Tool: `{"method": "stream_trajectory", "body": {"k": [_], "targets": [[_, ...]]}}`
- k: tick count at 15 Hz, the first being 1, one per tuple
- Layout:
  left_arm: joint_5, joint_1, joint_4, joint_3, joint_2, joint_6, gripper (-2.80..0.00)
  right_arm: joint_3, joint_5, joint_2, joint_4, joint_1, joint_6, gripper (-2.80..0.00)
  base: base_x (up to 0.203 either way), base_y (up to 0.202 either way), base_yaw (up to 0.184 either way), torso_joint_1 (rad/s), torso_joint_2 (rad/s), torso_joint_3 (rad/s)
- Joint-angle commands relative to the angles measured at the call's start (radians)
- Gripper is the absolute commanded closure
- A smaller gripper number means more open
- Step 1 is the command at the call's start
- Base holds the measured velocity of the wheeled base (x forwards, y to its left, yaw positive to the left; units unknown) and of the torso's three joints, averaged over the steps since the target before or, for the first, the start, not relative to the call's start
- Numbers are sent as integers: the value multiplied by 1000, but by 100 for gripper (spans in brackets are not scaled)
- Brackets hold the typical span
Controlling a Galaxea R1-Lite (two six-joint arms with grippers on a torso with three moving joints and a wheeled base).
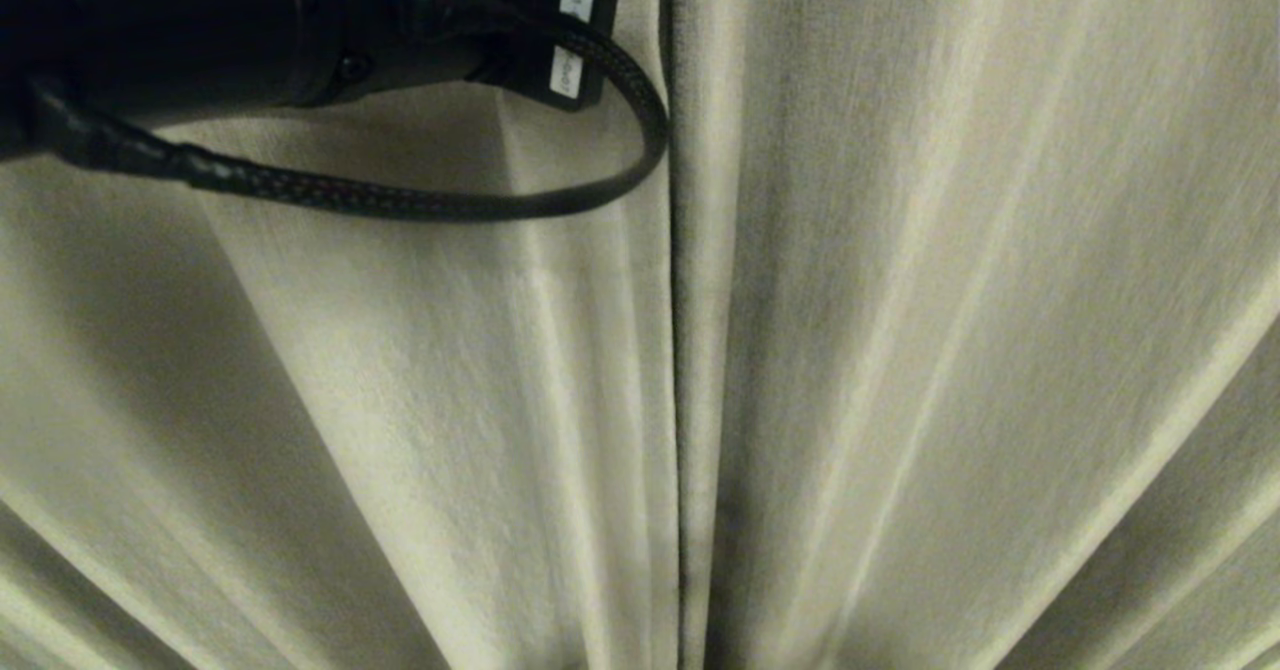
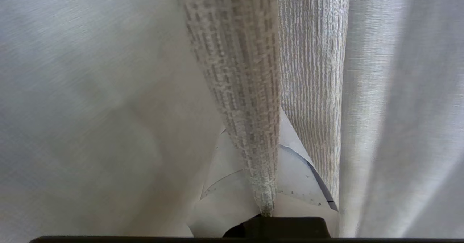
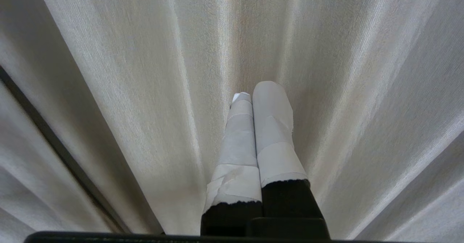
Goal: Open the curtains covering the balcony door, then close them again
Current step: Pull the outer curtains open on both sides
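Observation:
The cream pleated curtains fill every view. The left panel and right panel meet at a dark seam down the middle, so they hang drawn together. My left arm reaches in at the top left, up against the left panel. Its gripper is shut on a fold of the curtain, pinched between the white-taped fingers. My right gripper hangs shut and empty just in front of the right panel. The balcony door is hidden behind the cloth.
A black braided cable loops down from the left arm across the cloth. A dark narrow gap runs between the panels in the right wrist view.

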Motion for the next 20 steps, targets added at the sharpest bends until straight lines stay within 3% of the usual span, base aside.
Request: {"method": "stream_trajectory", "body": {"k": [1,10,14,20], "targets": [[43,0,0,5,-18,1,0,1,0,0,0,0,0,0,0,0,0,0,0,0],[45,29,0,6,-33,0,0,0,0,0,0,0,0,0,0,0,0,0,0,0],[35,93,-5,15,-43,-4,0,0,0,0,0,0,0,0,0,0,0,0,0,0],[-20,214,-189,139,-83,-9,0,1,0,0,0,0,0,0,0,0,0,0,0,0]]}}
